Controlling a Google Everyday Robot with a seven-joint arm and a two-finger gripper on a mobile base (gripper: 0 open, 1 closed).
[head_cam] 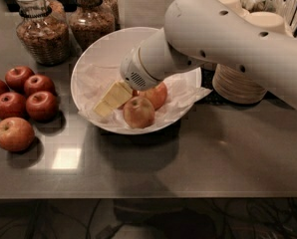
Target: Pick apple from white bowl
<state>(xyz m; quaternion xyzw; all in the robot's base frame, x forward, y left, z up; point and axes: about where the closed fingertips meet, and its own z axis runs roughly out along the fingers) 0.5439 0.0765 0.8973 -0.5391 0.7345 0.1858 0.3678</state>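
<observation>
The apple point(157, 94) is sitting in the white bowl point(101, 49), a little right of the bowl's middle. It is resting on the crumpled white paper point(91, 81) that lines the bowl, and its upper edge is lying hidden under the robot's wrist. A paler yellow-pink apple point(138, 112) is lying against it at its 7 o'clock, toward the near rim. The gripper point(108, 100) is reaching down into the bowl at the apple's 9 o'clock, just beside both apples. Its cream tip is pointing toward 8 o'clock onto the paper, and I cannot tell whether it is released or clenched. The white arm point(228, 39) is stretching in from 2 o'clock. The bowl is standing on a grey table point(213, 153). Dark red apples point(41, 105) are clustering at its 9 o'clock, two glass jars point(39, 31) are standing at 11 o'clock, and stacked beige paper bowls point(238, 83) are sitting at 3 o'clock.
</observation>
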